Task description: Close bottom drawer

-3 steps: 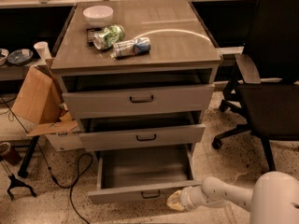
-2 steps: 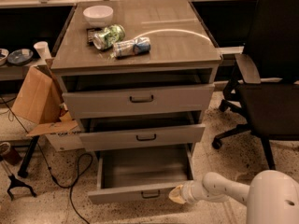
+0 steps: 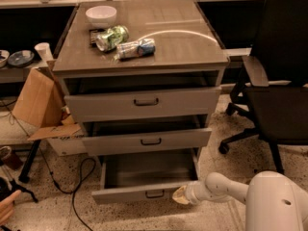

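Observation:
The bottom drawer (image 3: 144, 192) of the grey wood-grain cabinet is pulled far out, its shallow box open and its short front panel carrying a small dark bar handle (image 3: 154, 194). My gripper (image 3: 181, 195) sits at the right end of that front panel, touching or almost touching it, on the end of my white arm (image 3: 226, 189) coming in from the lower right. The two drawers above, the middle one (image 3: 147, 141) and the top one (image 3: 143, 102), stand slightly open.
The cabinet top (image 3: 192, 47) holds a white bowl (image 3: 101, 15), a green can (image 3: 110, 36) and another can (image 3: 137, 48). A black office chair (image 3: 276, 90) stands at the right. A cardboard box (image 3: 41, 105) and a black cable (image 3: 77, 186) lie at the left.
The view has not shifted. My gripper has stayed at the right end of the bottom drawer's front panel, and the drawer looks a little less far out than before.

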